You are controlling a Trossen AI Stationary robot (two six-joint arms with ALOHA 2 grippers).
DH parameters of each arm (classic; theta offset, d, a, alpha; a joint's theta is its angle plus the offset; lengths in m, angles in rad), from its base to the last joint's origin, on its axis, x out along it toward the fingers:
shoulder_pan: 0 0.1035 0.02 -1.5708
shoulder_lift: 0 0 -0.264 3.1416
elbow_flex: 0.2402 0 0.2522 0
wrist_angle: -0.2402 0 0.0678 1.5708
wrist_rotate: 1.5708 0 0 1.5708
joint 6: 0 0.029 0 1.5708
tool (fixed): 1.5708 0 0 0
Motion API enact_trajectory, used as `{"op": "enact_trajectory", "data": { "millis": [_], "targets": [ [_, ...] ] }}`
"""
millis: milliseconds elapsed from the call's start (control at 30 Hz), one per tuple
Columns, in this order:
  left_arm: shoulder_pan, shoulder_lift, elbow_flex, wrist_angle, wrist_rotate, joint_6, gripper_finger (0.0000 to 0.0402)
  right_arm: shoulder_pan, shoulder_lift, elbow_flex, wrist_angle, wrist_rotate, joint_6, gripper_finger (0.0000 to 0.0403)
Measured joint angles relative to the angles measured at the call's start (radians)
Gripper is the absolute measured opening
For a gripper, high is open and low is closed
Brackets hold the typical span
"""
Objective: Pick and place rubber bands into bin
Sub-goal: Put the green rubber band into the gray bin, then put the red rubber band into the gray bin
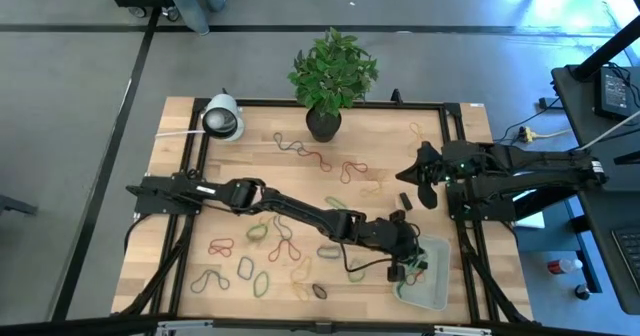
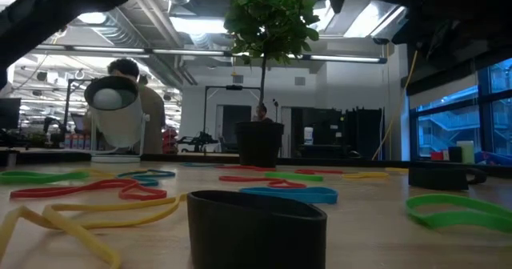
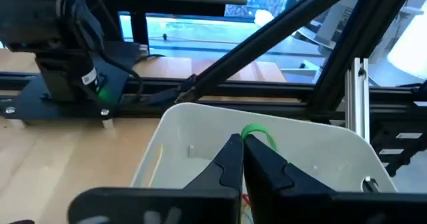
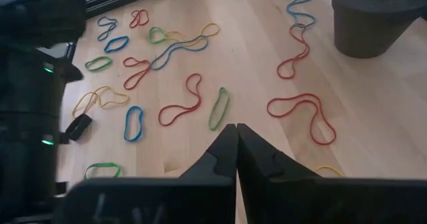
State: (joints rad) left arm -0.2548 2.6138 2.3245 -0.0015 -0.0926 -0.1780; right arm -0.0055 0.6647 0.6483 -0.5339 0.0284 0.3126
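Many coloured rubber bands (image 1: 280,246) lie loose on the wooden table; the right wrist view shows them too (image 4: 180,107). The pale translucent bin (image 1: 432,294) stands near the table's near right corner, and its rim shows in the left wrist view (image 3: 200,127). My left arm reaches across the table, its gripper (image 1: 408,268) (image 3: 241,141) above the bin and shut on a green rubber band (image 3: 257,132). My right gripper (image 1: 405,176) (image 4: 237,127) is shut on nothing and hovers over the table's right part. My left gripper pinches the green rubber band between its two fingertips, coming slanting down from the table's left. A small loop of the band (image 3: 259,131) sticks out past the fingertips. The band is lifted clear, over the inside of the bin.
A dark plant pot (image 1: 323,124) with a green plant stands at the far edge. A white round device (image 1: 222,118) sits at the far left corner. A small black object (image 1: 405,200) lies near the right gripper. Black frame rails (image 3: 267,91) run behind the bin.
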Motion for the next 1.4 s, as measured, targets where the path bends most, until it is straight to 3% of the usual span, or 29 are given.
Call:
{"op": "enact_trajectory", "data": {
  "millis": [133, 400, 600, 1267, 1400],
  "targets": [
    [0.002, 0.01, 0.0, -0.013, 0.01, -0.002, 0.0027, 0.0, 0.0, 0.0, 0.0, 0.0, -0.003, 0.0006],
    [0.008, 0.011, 0.0, -0.057, 0.022, -0.03, 0.0121, 0.0, 0.0, 0.0, -0.001, 0.001, -0.005, 0.0006],
    [0.009, 0.01, 0.0, -0.161, 0.04, -0.071, 0.0166, 0.0, 0.0, 0.0, -0.001, 0.001, -0.007, 0.0006],
    [0.008, -0.007, 0.032, -0.297, 0.04, -0.001, 0.0164, 0.0, 0.0, 0.0, -0.001, 0.002, -0.004, 0.0006],
    [0.013, -0.046, 0.027, -0.389, 0.046, -0.048, 0.0153, 0.0, 0.0, 0.0, -0.002, 0.002, -0.004, 0.0007]
  ]
}}
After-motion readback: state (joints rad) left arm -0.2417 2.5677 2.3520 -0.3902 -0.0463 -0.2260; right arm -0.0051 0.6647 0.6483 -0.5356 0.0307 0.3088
